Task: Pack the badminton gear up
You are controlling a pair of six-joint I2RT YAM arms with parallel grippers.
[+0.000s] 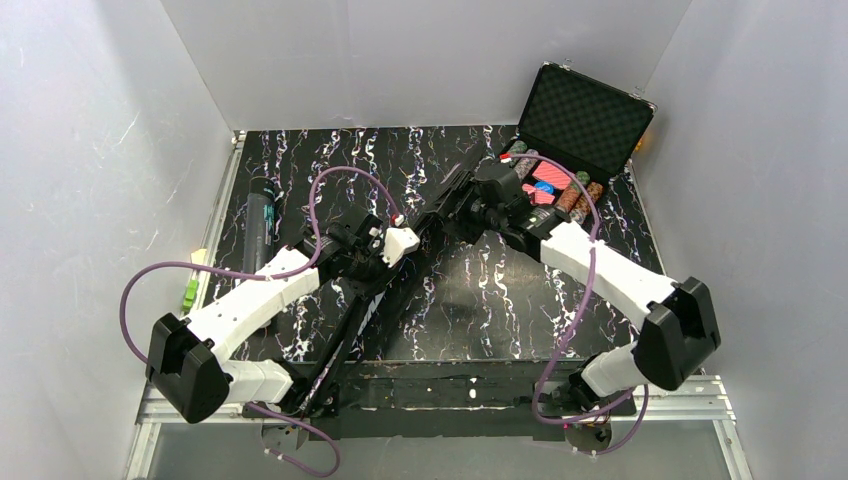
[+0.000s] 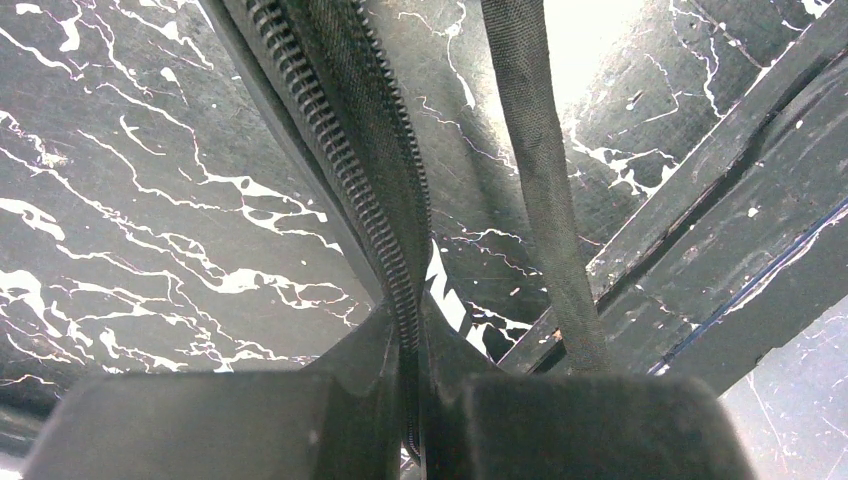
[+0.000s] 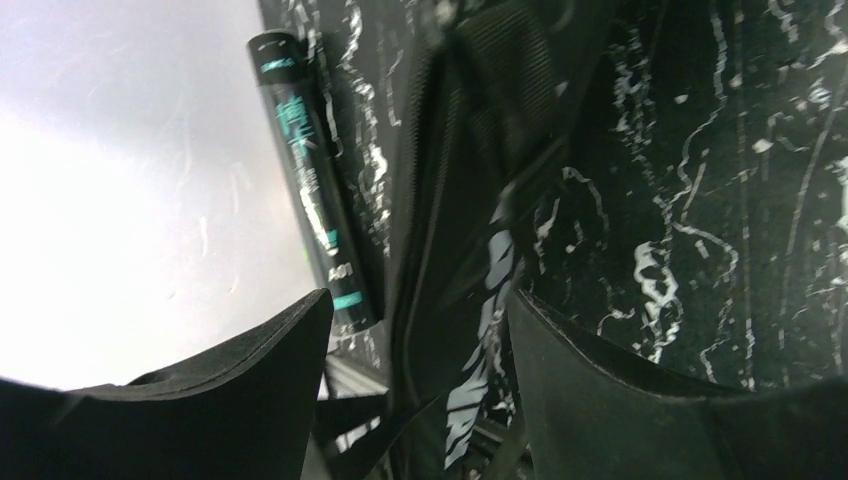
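Far left of counter (image 1: 500, 300): dark tube (image 1: 260, 225) with teal print, lying flat close to the left edge, lengthwise toward the back wall. The left arm passes across over it.

Racket bag (image 1: 345, 330): long, black, lying diagonally on the counter from the near edge by the left arm's base up toward centre-back.

Left pincer (image 2: 415, 345): over the bag's middle stretch, closed on the bag at the zipper (image 2: 370, 180). Wrist view shows the zipper teeth running straight down into the slit between the two fingers. A woven black strap (image 2: 545, 220) passes just right of the zipper.

Right pincer (image 3: 420, 300): at the bag's far end, jaws spread wide, one finger either side of the bag. The view is blurred, so I cannot tell whether either finger touches the fabric. No grip visible.

Back right corner: black hard case (image 1: 585, 120), lid standing open, with coloured poker chips (image 1: 560, 190) in the tray, just behind the right wrist.
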